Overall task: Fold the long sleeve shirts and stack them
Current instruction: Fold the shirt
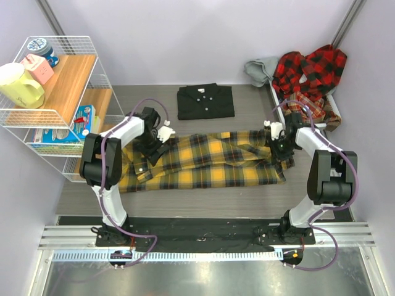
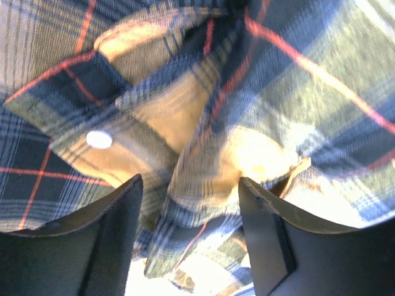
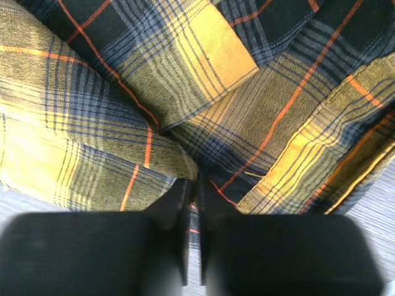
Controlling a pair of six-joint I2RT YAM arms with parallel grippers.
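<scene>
A yellow-and-black plaid long sleeve shirt (image 1: 203, 161) lies spread across the middle of the table. My left gripper (image 1: 162, 137) stands over its left end. In the left wrist view the left gripper (image 2: 190, 203) is open, with a rumpled fold of the plaid shirt (image 2: 185, 111) and a white button (image 2: 99, 139) before its fingers (image 2: 111, 234). My right gripper (image 1: 276, 143) is at the shirt's right end. In the right wrist view the right gripper (image 3: 192, 185) is shut on a thin fold of the plaid shirt (image 3: 185, 80). A black shirt (image 1: 205, 101) lies folded behind.
A heap of red-and-black plaid shirts (image 1: 308, 71) and a grey garment (image 1: 262, 68) sit at the back right. A white wire shelf (image 1: 58, 92) with cups and boxes stands at the left, close to the left arm.
</scene>
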